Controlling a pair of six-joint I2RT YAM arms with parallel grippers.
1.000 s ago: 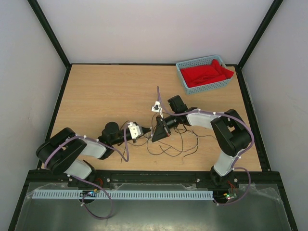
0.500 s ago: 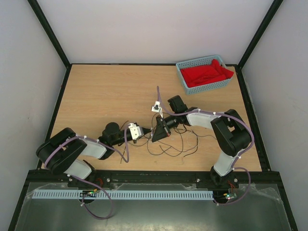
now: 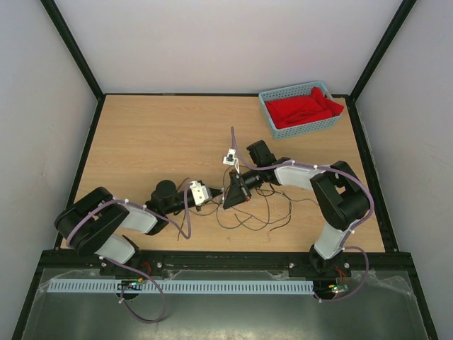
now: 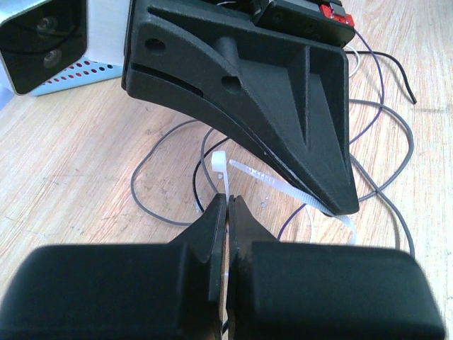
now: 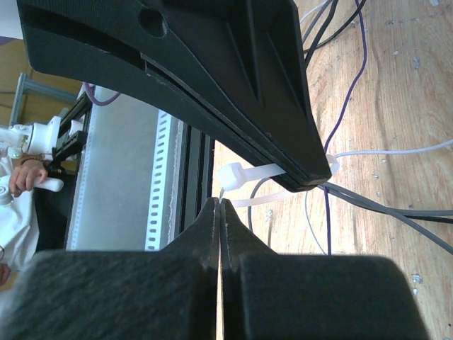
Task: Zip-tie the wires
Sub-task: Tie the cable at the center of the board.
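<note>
Our left fingers (image 4: 205, 234) and right fingers (image 5: 205, 234) each pinch the zip tie (image 4: 220, 160); wires (image 3: 263, 212) sprawl at 5 o'clock.

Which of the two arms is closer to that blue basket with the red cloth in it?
Right. The right arm stretches out just in front of the basket, on the same side. The left arm sits across at the near left, well away from it.

No legible text — none in view
</note>
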